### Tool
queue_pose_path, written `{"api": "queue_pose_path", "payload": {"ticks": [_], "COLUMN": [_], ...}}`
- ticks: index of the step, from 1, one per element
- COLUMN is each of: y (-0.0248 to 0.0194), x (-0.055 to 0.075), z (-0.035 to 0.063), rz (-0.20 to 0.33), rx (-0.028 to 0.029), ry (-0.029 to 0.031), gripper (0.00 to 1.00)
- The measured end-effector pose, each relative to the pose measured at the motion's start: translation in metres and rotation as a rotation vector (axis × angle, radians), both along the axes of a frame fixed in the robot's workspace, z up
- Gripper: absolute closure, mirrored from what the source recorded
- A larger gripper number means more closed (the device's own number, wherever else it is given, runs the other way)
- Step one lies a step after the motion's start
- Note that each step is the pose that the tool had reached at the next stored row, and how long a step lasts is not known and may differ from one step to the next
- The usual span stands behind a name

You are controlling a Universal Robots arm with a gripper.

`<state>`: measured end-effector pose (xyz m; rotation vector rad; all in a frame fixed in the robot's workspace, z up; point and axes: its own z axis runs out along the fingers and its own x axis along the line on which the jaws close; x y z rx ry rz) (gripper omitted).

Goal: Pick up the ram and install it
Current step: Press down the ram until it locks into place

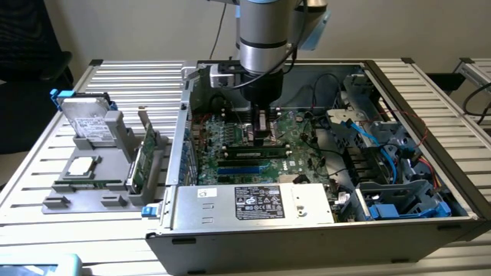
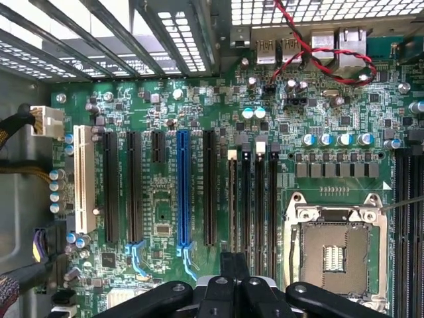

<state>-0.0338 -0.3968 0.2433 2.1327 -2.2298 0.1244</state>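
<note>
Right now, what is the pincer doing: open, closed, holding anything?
Pincer: closed, low over the motherboard inside the computer case, right above a memory stick seated in its slot; whether it grips that stick cannot be told.

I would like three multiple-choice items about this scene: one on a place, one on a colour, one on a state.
1. Where is the gripper?
A. Over the grey holder outside the case
B. Inside the open computer case, above the motherboard
C. Beside the case, above the table

2. In the wrist view, what colour is the one long coloured slot standing among the black slots?
A. Red
B. Yellow
C. Blue

3. In what state is the processor socket?
A. Empty
B. Covered by a fan
C. Hidden under cables

Answers:
1 B: in the exterior view the gripper hangs within the computer case, over the motherboard.
2 C: the blue slot stands between black ones.
3 A: the processor socket shows its bare contact field inside its metal frame.
</note>
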Motion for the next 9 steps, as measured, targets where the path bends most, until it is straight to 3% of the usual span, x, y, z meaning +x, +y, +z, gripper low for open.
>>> {"api": "queue_pose_path", "payload": {"ticks": [9], "y": [0.0000], "x": [0.0000], "z": [-0.0001], "rz": [-0.134], "rx": [0.0002], "ry": [-0.0001], "gripper": [0.89]}}
